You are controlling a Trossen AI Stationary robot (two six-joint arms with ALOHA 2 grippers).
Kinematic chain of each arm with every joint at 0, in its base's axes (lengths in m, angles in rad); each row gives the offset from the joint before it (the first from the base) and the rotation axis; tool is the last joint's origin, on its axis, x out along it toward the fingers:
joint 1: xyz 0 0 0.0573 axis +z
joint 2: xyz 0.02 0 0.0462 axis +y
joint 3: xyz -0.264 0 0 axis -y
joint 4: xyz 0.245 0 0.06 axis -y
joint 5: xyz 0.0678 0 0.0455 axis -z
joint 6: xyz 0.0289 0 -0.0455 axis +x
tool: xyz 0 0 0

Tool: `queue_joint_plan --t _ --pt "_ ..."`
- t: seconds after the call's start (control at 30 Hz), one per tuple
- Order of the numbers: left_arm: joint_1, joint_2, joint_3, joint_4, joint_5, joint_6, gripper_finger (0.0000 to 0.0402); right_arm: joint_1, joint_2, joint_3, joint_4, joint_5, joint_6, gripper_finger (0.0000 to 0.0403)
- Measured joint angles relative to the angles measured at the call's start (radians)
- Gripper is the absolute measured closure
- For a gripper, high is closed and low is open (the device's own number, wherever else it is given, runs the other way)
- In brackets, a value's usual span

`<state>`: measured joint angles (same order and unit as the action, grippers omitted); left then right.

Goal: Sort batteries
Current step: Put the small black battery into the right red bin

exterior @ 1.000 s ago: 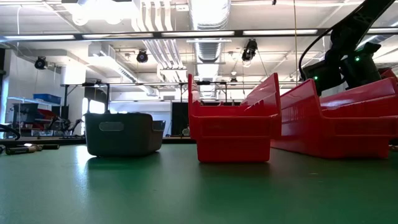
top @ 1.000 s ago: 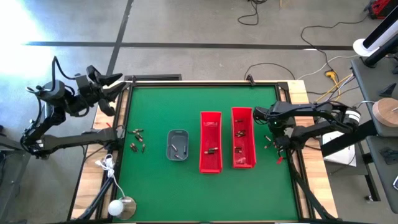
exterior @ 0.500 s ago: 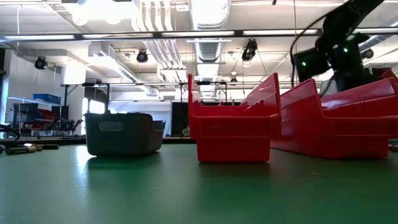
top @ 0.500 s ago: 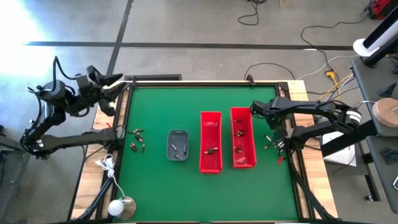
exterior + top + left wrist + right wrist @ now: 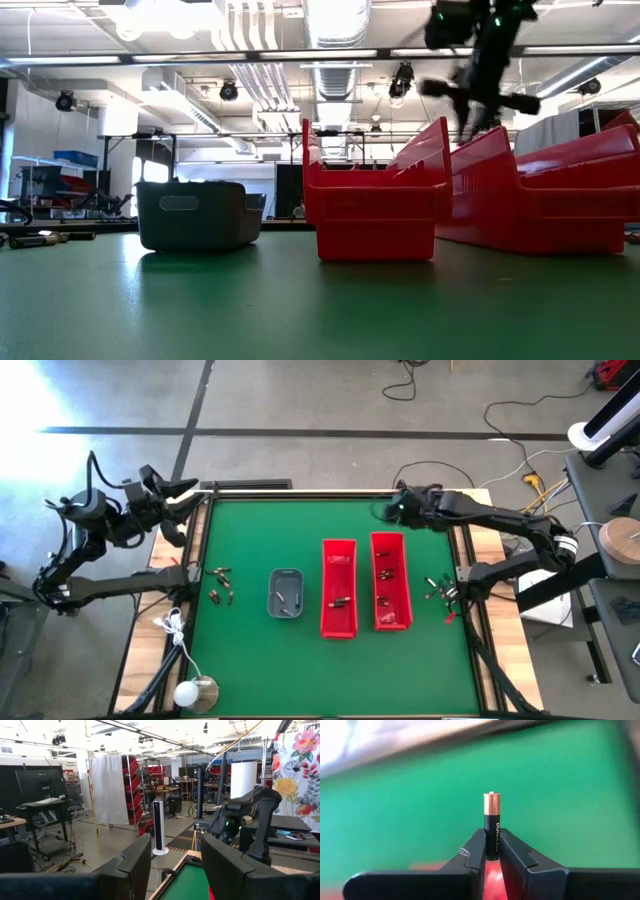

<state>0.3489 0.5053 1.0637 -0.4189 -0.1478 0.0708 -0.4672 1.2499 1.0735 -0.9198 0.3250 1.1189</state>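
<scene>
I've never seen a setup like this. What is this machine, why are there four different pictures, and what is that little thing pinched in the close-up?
It is a robot with two dark arms at a green table, each ending in two-fingered jaws. One picture looks straight down, one looks level across the tabletop, and one comes from a camera on each wrist.

On the table stand two long red bins and a small grey tray, all with batteries inside. Loose batteries lie left of the tray, and more at the right edge.

The right gripper, raised beyond the bins' far end, is shut on a small black battery with a copper end. The left gripper waits open off the table's far-left corner, holding nothing.
</scene>
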Motion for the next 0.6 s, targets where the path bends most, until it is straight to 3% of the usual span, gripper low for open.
queue_joint_plan --t 0.1,0.33,0.43,0.6 --pt "0.0 0.002 0.0 0.001 0.0 0.0 0.0251 0.075 0.028 0.069 -0.035 -0.203 -0.282 0.0369" --pt "0.0 0.007 0.0 0.001 0.0 -0.005 0.0251 0.219 0.112 0.087 -0.134 -0.416 -0.48 0.0369" --pt "0.0 0.007 0.0 0.002 0.0 -0.01 0.0251 0.257 0.16 0.057 -0.152 -0.462 -0.479 0.0369" --pt "0.0 0.007 0.0 0.002 0.001 -0.031 0.0251 0.248 0.228 0.005 -0.143 -0.46 -0.285 0.0369"
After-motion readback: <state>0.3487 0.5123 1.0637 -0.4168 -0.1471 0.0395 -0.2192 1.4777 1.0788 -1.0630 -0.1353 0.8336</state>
